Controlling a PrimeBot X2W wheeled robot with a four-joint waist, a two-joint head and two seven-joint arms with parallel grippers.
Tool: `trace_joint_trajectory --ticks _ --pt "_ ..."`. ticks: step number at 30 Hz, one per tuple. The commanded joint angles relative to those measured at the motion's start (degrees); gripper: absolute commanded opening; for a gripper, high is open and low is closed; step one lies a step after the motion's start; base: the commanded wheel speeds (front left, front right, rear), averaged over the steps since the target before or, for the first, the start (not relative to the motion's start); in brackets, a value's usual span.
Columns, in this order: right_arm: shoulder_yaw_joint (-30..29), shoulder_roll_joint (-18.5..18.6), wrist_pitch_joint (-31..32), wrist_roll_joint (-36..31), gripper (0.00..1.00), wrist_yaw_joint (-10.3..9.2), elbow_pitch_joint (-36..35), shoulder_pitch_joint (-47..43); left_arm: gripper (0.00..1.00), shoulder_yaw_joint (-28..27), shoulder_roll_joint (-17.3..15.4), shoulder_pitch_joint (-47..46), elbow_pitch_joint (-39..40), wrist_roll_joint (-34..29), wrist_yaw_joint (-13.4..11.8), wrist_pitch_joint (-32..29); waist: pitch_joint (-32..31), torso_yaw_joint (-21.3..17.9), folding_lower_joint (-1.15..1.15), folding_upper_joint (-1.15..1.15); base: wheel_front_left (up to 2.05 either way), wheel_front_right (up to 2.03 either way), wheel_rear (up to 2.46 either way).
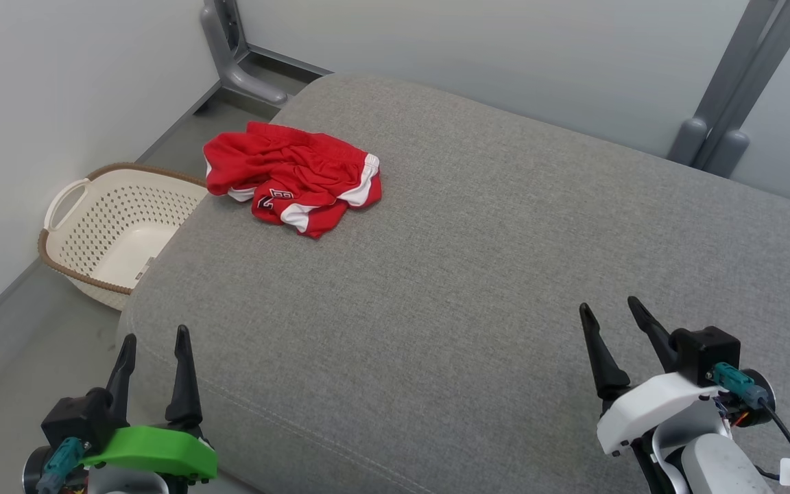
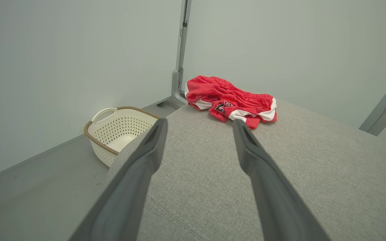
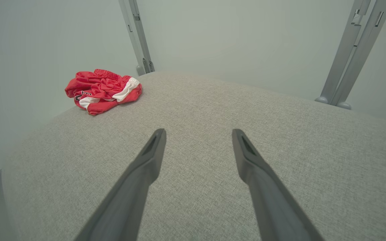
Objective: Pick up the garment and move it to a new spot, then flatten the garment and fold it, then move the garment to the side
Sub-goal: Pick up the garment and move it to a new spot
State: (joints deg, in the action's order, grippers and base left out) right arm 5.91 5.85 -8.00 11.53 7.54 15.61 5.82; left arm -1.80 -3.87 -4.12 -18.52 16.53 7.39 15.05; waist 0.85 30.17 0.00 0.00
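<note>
Both sets of jaws gaped empty. The crumpled shorts (image 1: 292, 175) lay at the cushion's (image 1: 477, 274) far left corner, ahead of the left gripper (image 1: 155, 333) and well apart from the right gripper (image 1: 607, 303).

**Both grippers open, low in frame**

The left gripper (image 1: 155, 333) sits at the lower left of the head view. Its two dark fingers (image 1: 182, 377) point up the frame and stand apart, above a black wrist with a green cover (image 1: 155, 449). The right gripper (image 1: 607, 303) sits at the lower right, its fingers leaning slightly left and also parted. It is carried on a white housing (image 1: 649, 405) with a teal plug (image 1: 738, 384) at its side. In each wrist view the fingers rise from the bottom edge leaning in toward each other, their tips apart.
</note>
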Motion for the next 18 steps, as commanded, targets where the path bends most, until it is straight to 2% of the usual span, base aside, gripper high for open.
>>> trace_joint_trajectory --ticks 1,5,10,18 --pt "-0.1 0.2 -0.4 0.6 1.00 -0.11 0.2 0.4 1.00 0.0 0.2 0.2 -0.1 -0.5 0.1 0.1 0.0 0.0 0.00 0.00 0.00 0.00 0.00" --pt "-0.3 0.4 -0.2 0.5 1.00 -0.11 -0.2 0.2 1.00 0.9 0.0 -2.2 -1.2 -0.4 0.1 0.1 0.6 -0.1 0.00 0.00 0.00 0.00 0.00" --pt "-0.5 0.9 1.1 -0.5 1.00 -0.11 -1.9 0.1 1.00 2.9 -1.9 -8.8 -6.5 0.9 0.1 -0.1 2.8 -0.6 0.00 0.00 0.00 0.00 0.00" --pt "1.5 3.5 6.0 -3.0 1.00 -0.11 -8.4 4.4 1.00 3.9 -6.1 -25.7 -17.7 7.6 0.1 -5.2 12.7 -7.5 0.00 0.00 0.00 0.00 0.00"
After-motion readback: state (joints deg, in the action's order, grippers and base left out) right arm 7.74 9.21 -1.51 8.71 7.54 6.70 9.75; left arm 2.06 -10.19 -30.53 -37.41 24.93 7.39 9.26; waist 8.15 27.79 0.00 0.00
